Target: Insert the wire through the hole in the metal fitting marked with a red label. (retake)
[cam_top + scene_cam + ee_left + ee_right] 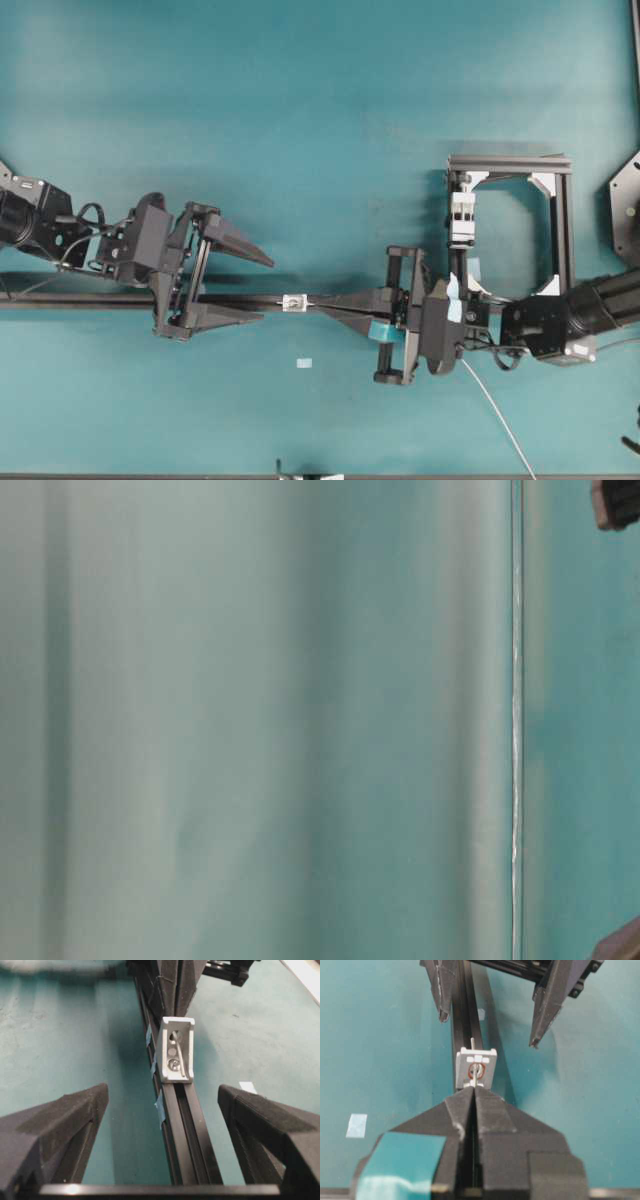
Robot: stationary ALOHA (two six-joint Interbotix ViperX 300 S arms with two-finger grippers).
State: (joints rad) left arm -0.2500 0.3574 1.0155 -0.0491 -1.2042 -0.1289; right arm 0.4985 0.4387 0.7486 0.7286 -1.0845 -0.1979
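Observation:
The small silvery metal fitting [476,1060] sits on the black rail [100,300], with a red ring round its hole. My right gripper [474,1089] is shut on the thin wire [476,1078] right in front of the fitting. The wire enters the ringed hole and its tip pokes out on the far side. In the left wrist view the wire [183,1057] curves inside the fitting [167,1072]. My left gripper [162,1091] stands open astride the rail, short of the fitting, holding nothing. Overhead, fitting [295,302] lies between left gripper [266,291] and right gripper [322,303]; the wire's tail [495,405] trails off.
A black rail frame [562,215] with a white clamp block [461,215] stands behind the right arm. A pale-blue tag [304,363] lies on the teal mat in front of the rail. The table-level view is a blur.

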